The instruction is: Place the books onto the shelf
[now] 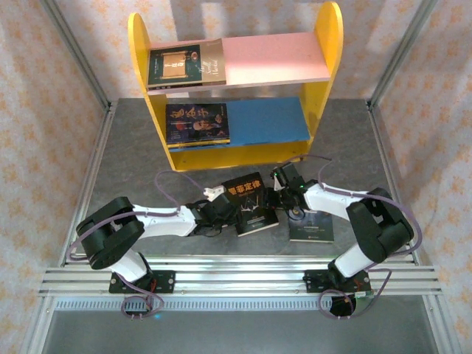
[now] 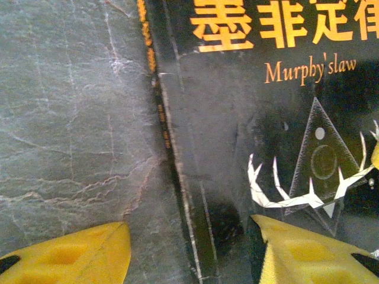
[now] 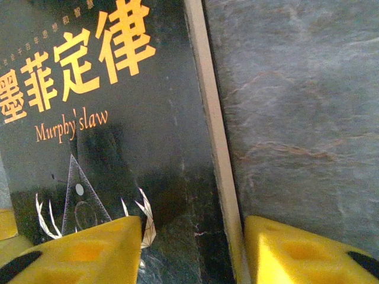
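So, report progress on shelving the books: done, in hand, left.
Done: a green book lies on the shelf's pink board, a portrait book on its blue board. In hand: the left claw and right claw, both open, straddle opposite edges of the Murphy's law book on the table. Left: that book and the dark book beside it.

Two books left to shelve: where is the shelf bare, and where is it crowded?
Pink upper board: bare right of the upper book. Blue lower board: bare right of the lower book. Crowded: the table in front, where left gripper and right gripper flank the Murphy's law book, another dark book alongside.
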You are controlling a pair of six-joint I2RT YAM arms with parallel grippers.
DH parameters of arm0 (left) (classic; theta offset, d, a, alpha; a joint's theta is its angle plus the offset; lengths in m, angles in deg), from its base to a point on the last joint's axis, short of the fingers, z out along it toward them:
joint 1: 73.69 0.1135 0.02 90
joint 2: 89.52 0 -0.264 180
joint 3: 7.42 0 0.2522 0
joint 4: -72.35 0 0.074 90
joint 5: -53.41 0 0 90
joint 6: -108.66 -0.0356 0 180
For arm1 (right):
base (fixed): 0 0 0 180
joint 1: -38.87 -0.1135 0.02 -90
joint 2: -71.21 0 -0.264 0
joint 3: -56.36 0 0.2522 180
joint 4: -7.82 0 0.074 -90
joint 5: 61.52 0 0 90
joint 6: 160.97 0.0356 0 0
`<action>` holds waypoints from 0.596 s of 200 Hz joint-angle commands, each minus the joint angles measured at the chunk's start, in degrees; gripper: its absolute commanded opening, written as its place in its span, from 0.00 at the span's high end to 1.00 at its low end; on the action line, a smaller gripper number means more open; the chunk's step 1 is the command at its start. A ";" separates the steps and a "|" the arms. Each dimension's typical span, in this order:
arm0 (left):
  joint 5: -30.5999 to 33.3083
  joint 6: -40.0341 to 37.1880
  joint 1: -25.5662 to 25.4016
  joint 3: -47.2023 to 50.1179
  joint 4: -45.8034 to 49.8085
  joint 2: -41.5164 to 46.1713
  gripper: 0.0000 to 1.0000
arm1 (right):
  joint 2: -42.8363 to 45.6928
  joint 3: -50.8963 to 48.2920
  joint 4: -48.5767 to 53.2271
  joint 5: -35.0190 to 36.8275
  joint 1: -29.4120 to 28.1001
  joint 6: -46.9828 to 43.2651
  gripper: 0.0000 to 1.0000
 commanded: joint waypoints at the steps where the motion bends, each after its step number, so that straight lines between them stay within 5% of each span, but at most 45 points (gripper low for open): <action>1: -6.25 1.01 0.18 1.51 -8.70 -6.43 0.46 | -1.64 -1.47 -3.20 -2.21 -1.53 0.94 0.59; 56: -12.48 2.66 0.60 2.03 -19.53 -10.50 0.49 | -2.84 -7.04 -9.15 -4.56 -4.21 4.39 0.75; 119: -8.72 -3.56 0.46 -3.20 -3.82 4.34 0.48 | -3.32 -7.52 -11.40 -5.64 -6.68 5.58 0.78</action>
